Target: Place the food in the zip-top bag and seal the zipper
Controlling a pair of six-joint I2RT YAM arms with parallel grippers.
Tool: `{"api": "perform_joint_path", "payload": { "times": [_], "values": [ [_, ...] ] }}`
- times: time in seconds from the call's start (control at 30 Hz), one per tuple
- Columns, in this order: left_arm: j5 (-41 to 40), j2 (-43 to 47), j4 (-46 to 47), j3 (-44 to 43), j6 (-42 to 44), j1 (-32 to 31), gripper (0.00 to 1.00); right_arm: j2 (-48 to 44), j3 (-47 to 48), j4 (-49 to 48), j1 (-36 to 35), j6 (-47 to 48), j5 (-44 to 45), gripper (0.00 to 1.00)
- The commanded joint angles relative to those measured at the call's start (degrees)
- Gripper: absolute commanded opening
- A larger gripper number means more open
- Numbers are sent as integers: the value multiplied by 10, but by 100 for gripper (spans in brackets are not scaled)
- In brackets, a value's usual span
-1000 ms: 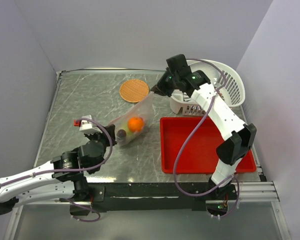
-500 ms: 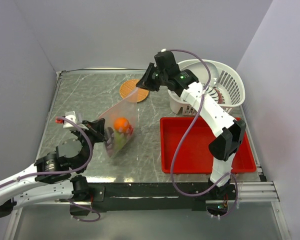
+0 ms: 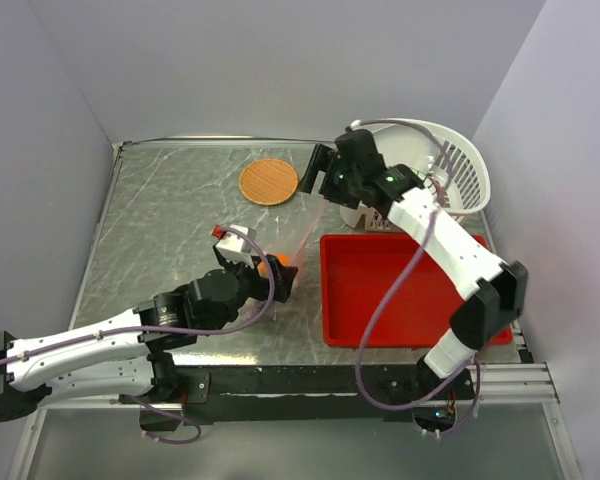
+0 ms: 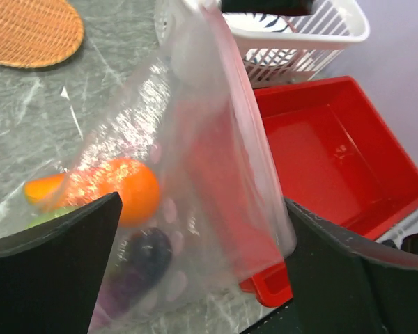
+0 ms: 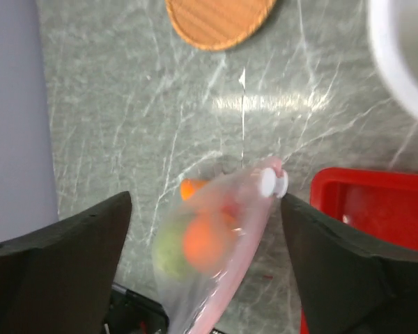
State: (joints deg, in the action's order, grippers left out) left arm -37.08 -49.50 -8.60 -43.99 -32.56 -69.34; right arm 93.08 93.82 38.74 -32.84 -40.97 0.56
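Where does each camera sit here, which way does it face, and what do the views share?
Top camera: above and behind the bases, looking down on the table; left arm and right arm show.
Left wrist: high, facing the bag and red tray; its fingers frame the bottom.
Right wrist: high, looking down at a slant; its fingers fill the lower corners.
Both wrists share the bag, orange ball and tray.
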Motion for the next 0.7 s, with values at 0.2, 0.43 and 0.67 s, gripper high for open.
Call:
{"api": "perform_joint_path", "payload": {
  "times": [0.2, 0.43, 0.67],
  "values": [
    [94, -25, -49, -98, -46, 56, 97, -197, -105, -52, 0, 32, 125, 100],
    [114, -62, -85, -126, -80, 71, 97, -273, -187, -81, 0, 32, 161, 100],
    [143, -60, -100, -121, -80, 94, 97, -309, -242, -103, 0, 32, 183, 100]
  ]
}}
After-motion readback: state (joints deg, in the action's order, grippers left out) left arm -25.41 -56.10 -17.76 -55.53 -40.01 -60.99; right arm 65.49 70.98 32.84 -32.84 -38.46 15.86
